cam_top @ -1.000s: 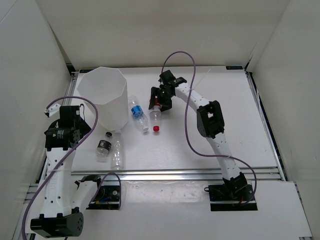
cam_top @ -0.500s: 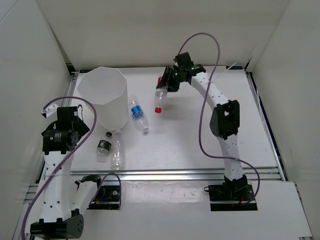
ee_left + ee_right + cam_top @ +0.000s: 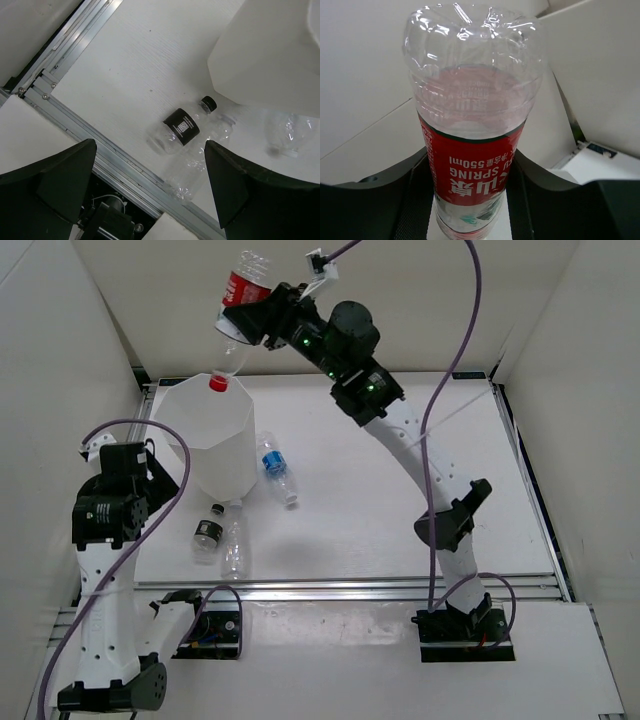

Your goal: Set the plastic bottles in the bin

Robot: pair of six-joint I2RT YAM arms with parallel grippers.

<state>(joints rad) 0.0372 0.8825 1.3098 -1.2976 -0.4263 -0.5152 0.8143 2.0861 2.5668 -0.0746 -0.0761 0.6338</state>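
My right gripper point(image 3: 250, 315) is shut on the red-labelled bottle point(image 3: 240, 300) and holds it high, cap down, its red cap point(image 3: 217, 383) just over the rim of the white bin point(image 3: 205, 440). In the right wrist view the bottle point(image 3: 470, 150) fills the gap between my fingers. The blue-labelled bottle point(image 3: 276, 472) lies right of the bin. The dark-labelled bottle point(image 3: 207, 530) and the plain bottle point(image 3: 234, 550) lie in front of it, also in the left wrist view point(image 3: 181, 127) point(image 3: 200, 160). My left gripper point(image 3: 150, 195) is open and empty above them.
White walls enclose the table on three sides. A metal rail point(image 3: 350, 590) runs along the table's near edge. The right arm's purple cable point(image 3: 440, 390) loops above the table's middle.
My right gripper has lifted the red-labelled bottle from the table's middle up and to the left, over the bin's rim. The left arm has shifted slightly.
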